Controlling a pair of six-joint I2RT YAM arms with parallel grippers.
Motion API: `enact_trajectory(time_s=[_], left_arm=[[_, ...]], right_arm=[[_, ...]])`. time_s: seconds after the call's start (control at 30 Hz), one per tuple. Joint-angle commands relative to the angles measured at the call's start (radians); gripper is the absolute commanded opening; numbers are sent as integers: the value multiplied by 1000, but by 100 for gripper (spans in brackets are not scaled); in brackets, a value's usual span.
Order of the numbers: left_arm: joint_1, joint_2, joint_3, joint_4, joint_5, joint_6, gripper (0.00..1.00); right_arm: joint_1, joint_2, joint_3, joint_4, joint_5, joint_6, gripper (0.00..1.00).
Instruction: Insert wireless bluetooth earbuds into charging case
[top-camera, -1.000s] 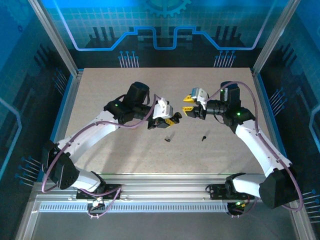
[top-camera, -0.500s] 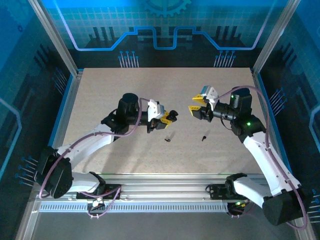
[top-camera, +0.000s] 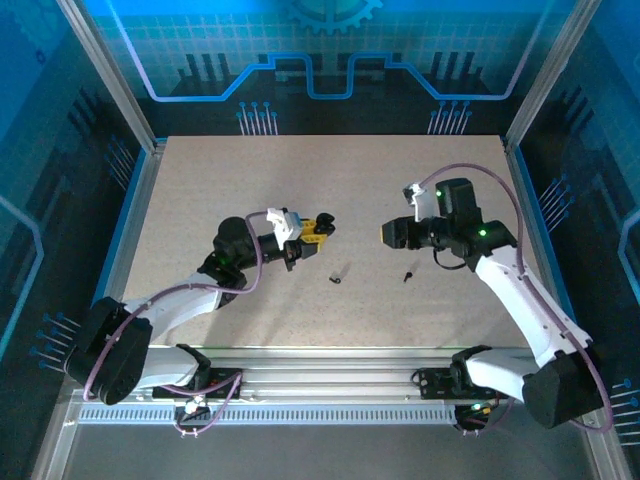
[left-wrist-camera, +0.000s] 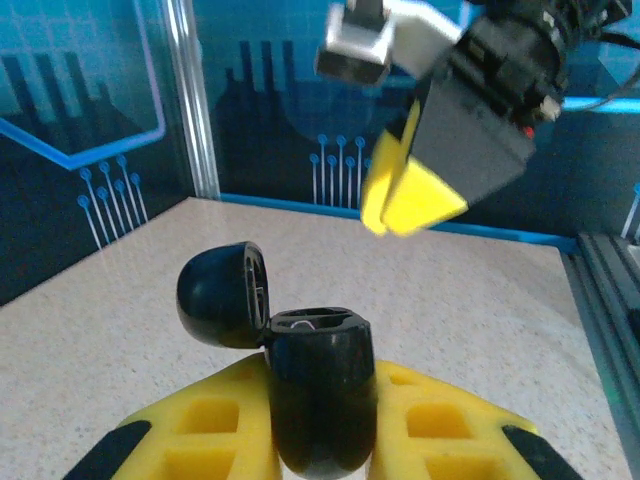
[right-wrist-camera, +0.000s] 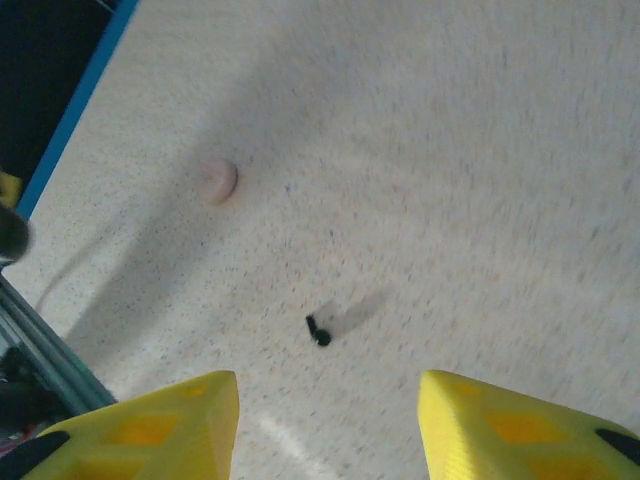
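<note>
Black case (left-wrist-camera: 318, 400) runs off the bottom edge; black earbud (right-wrist-camera: 318, 332) too small for detail

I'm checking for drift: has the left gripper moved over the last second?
Yes. In the top view the left gripper has drawn back leftward, away from the small dark earbud.

Charging case (left-wrist-camera: 320, 385): black plastic, smooth, glossy. Left end effector (left-wrist-camera: 318, 440): yellow plastic, matt. Right end effector (right-wrist-camera: 325, 385): same yellow matt plastic. Counter (left-wrist-camera: 480, 310): pale speckled stone-like surface, matt, finely grainy. Frame rails (top-camera: 330, 362): bare metal, dull sheen.
</note>
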Motion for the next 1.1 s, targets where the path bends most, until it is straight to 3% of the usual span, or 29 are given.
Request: enact_trajectory(time_s=[0.0,0.2,0.47,0.6,0.87,1.07], left_arm=[[9,-9,-32,153,-76,-25,14],[23,-33,-109,227,-231,-63,14],[43,-38,-160,265,-324,-47,13],[46,-35,-173,283,-375,-31,13],[65,-101,-193,195,-430,10,14],[73,-132,-200,146,-436,6,15]], right_arm=[[83,1,2,-87,76,266,51],[233,47,4,-157,249,675,51],[394,158,-18,-145,367,1226,51],[437,271,29,-148,365,1475,49],[474,584,299,-275,305,1653,46],[473,688,366,-301,292,1720,45]])
